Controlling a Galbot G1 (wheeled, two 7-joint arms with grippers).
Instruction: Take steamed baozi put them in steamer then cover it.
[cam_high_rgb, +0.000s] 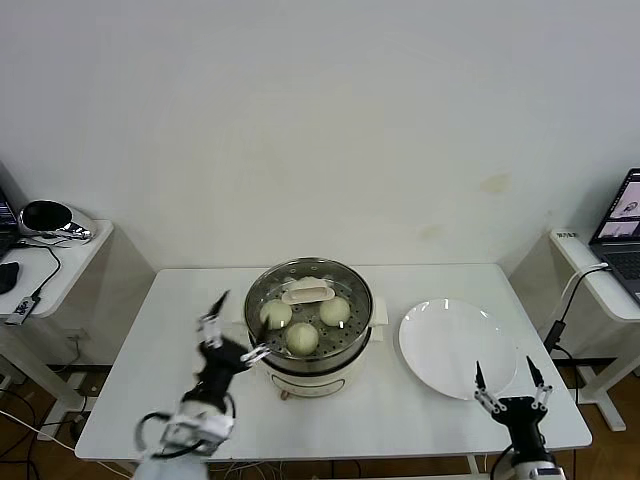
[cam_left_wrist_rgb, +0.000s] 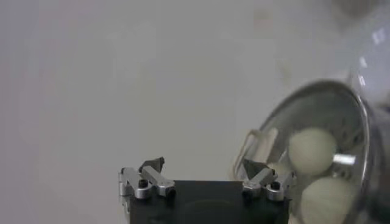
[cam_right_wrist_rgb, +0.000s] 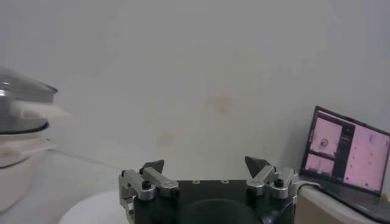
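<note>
Left tool (cam_high_rgb: 232, 325) wide, empty, just beside steamer (cam_high_rgb: 310, 345); glass cover (cam_high_rgb: 308, 297) on, baozi (cam_high_rgb: 302, 338) inside; right tool (cam_high_rgb: 510, 383) wide at desk's (cam_high_rgb: 180, 340) front-right edge.

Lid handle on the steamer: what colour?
Cream-white; the oblong handle sits at the centre of the clear glass cover on the steamer. Best in the head view.

The head camera sits high and looks forward and down over the whole desk (cam_high_rgb: 150, 350), with the steamer (cam_high_rgb: 308, 312) at the middle and the far wall behind. The left wrist camera rides just behind the left tool (cam_left_wrist_rgb: 203, 165), close beside the steamer (cam_left_wrist_rgb: 317, 158), facing the wall. The right wrist camera sits low behind the right tool (cam_right_wrist_rgb: 205, 165) (near the desk's right front), facing the far wall; it shares the steamer (cam_right_wrist_rgb: 21, 131) with both other views
</note>
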